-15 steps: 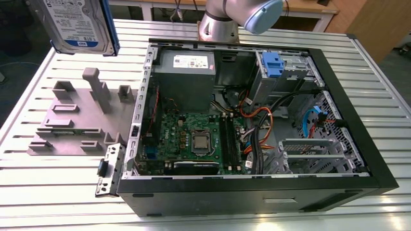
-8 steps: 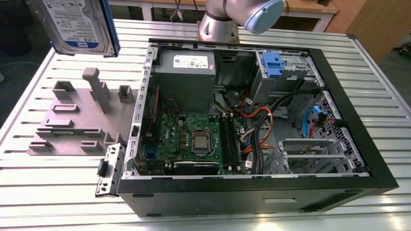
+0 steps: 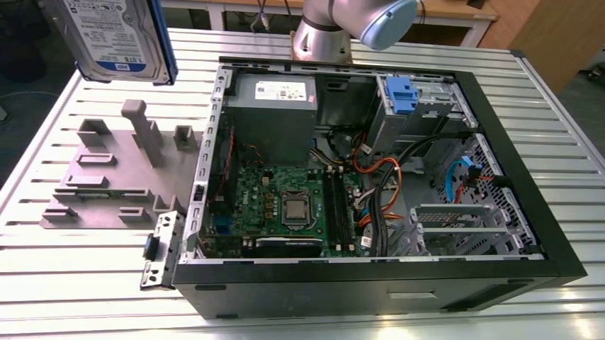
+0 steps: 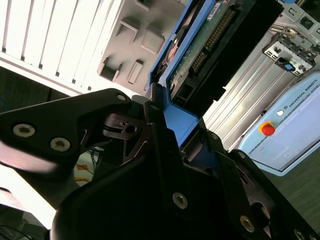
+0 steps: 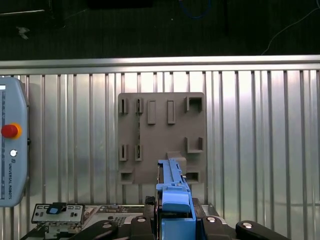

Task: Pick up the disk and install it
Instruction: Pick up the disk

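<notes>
The disk (image 3: 118,39) hangs in the air above the table at the exterior view's upper left, label facing the camera and blue rails along its edges. In the second wrist view my gripper (image 4: 182,132) is shut on the disk (image 4: 200,45) at its blue rail, with the green circuit-board side showing. The first wrist view shows the disk (image 5: 172,187) edge-on between my gripper's (image 5: 174,212) black fingers, above the grey fixture plate (image 5: 160,135). The open computer case (image 3: 378,177) lies on the table to the exterior view's right of the disk.
Inside the case, a grey power supply (image 3: 274,106) sits at the back beside a drive bay with a blue part (image 3: 402,95), near cables and the motherboard. The grey fixture plate (image 3: 113,177) lies beside the case. A teach pendant (image 5: 10,145) rests on the slatted table. The arm's base (image 3: 341,28) stands behind the case.
</notes>
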`<control>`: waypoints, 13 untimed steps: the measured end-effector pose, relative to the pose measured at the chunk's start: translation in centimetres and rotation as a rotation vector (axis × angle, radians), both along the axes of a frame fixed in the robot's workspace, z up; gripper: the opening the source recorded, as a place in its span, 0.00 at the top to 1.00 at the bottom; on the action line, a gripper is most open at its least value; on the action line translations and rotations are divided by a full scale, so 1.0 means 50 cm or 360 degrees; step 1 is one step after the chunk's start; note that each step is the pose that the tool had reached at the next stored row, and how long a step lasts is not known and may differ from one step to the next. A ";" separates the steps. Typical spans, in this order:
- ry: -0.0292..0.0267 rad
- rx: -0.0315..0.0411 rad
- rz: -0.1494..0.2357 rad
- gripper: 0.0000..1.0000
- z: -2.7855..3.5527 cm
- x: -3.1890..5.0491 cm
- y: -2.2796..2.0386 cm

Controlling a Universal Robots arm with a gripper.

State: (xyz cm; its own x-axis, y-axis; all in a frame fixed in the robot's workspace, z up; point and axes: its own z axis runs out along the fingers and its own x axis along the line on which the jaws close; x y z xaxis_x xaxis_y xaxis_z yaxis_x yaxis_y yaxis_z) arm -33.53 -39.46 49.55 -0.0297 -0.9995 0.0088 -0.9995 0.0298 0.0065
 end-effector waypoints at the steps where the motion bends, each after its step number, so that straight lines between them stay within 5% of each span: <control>1: 0.00001 0.0000 0.0000 0.64 0.000 0.000 -0.0004; 13: 0.00001 0.0000 0.0000 0.64 0.000 0.013 -0.0045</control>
